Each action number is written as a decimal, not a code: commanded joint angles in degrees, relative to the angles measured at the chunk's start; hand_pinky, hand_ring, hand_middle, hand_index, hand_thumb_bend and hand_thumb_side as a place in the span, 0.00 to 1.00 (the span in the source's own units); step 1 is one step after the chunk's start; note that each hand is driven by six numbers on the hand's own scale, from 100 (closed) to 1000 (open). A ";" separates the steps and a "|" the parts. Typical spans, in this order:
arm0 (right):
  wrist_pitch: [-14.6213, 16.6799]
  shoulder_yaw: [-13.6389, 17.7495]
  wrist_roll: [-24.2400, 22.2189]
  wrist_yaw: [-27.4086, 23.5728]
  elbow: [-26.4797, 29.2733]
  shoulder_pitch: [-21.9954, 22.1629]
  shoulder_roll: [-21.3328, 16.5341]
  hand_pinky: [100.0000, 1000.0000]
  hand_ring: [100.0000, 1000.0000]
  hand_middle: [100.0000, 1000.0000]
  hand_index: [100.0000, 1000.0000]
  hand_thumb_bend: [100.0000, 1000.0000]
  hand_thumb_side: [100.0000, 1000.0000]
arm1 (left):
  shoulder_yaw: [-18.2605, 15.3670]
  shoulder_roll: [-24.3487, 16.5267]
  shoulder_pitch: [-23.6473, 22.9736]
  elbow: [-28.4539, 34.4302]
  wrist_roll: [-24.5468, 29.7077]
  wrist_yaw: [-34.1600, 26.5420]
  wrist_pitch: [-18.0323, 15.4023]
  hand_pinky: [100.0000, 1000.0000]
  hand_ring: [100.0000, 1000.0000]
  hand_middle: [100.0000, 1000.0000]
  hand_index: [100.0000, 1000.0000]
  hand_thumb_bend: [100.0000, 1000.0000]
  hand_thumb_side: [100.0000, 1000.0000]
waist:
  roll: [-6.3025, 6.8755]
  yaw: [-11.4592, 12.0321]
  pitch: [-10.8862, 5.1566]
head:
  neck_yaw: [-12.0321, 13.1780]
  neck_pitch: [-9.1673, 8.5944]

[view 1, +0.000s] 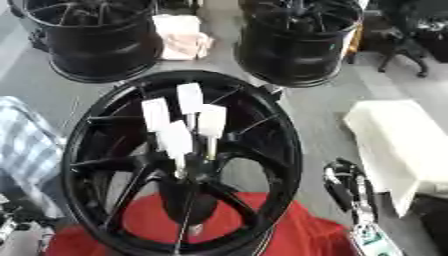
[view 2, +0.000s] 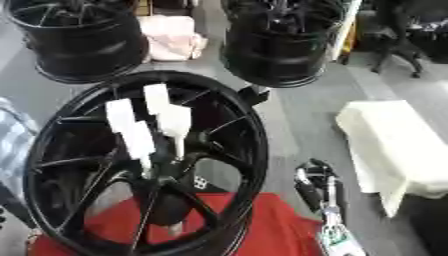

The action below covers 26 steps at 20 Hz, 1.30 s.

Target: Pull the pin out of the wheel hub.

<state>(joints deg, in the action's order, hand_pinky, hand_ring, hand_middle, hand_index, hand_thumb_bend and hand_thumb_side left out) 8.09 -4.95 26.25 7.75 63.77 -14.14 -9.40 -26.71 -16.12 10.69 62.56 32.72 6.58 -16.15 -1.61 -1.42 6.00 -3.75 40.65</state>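
black wheel hub, white pins, red cloth

Smooth grey floor, two black wheel rims standing behind, draped white cloth right, red cloth below

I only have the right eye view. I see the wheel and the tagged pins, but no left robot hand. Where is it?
Observer: The left eye view shows the left robot hand in the lower left corner, outside the wheel rim and well away from the pins. It is too blurred to read the fingers.
Operator: And the bluish strip at my left edge?
Observer: It is a blue-and-white checked cloth. The left eye view shows much more of it, running down the wheel's left side above that hand.
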 commanded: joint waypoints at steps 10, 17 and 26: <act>0.48 0.41 0.59 0.28 1.00 -0.52 -1.42 0.68 0.60 0.60 0.80 0.00 0.45 | -2.80 -13.37 3.38 11.36 -1.89 -12.88 -0.88 0.67 0.65 0.61 0.74 0.40 0.52 | 1.21 -0.59 -0.81 | -1.83 -0.25; 0.61 0.12 0.45 1.02 1.02 -0.39 -1.66 0.68 0.60 0.60 0.80 0.00 0.45 | 10.72 -34.19 12.24 12.12 4.18 -25.93 -12.92 0.72 0.69 0.67 0.78 0.43 0.56 | 2.32 -1.64 -1.23 | -1.52 -0.16; 0.89 -0.62 -0.28 1.77 0.75 -0.66 -1.44 0.68 0.60 0.60 0.80 0.00 0.45 | 35.56 -39.64 25.94 11.28 18.81 -22.89 -31.57 0.76 0.73 0.72 0.82 0.45 0.54 | 3.08 -3.07 -1.52 | -0.38 -0.48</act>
<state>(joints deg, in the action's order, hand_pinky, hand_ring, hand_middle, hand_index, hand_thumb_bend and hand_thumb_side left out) 8.81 -5.40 26.24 8.97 63.77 -14.09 -9.87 6.23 -53.90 35.44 73.19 34.26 -17.07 -29.87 1.37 -4.54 5.36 -4.43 40.66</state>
